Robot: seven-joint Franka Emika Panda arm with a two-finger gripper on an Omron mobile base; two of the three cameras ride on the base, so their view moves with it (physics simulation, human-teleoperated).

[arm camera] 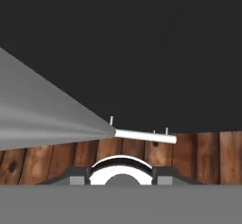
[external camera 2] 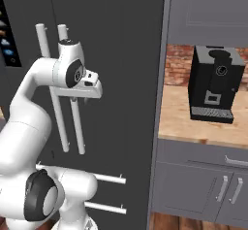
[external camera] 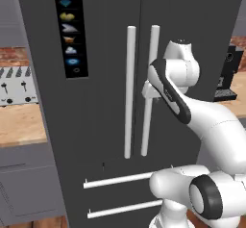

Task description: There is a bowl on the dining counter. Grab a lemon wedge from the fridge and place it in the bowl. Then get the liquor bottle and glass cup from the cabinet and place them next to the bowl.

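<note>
The dark grey fridge (external camera: 101, 102) stands shut and hides the lemon wedge. Bowl, liquor bottle and glass cup are out of view. My gripper (external camera: 148, 91) hangs against the right door's pale vertical handle (external camera: 153, 49), about halfway down it, pointing downward. From the other side the gripper (external camera 2: 92, 91) sits just right of that handle (external camera 2: 75, 122). Along the hand, the handle (arm camera: 47, 119) runs as a wide grey wedge left of my gripper (arm camera: 121, 179). I cannot see whether the jaws hold it.
A toaster (external camera: 17, 85) sits on the wooden counter (external camera: 21, 123) left of the fridge. A black coffee machine (external camera 2: 215, 83) stands on the counter (external camera 2: 189, 124) to the right, above grey base cabinets (external camera 2: 203, 185). Two drawer handles (external camera: 120, 180) cross the fridge's lower part above the wooden floor (arm camera: 208, 157).
</note>
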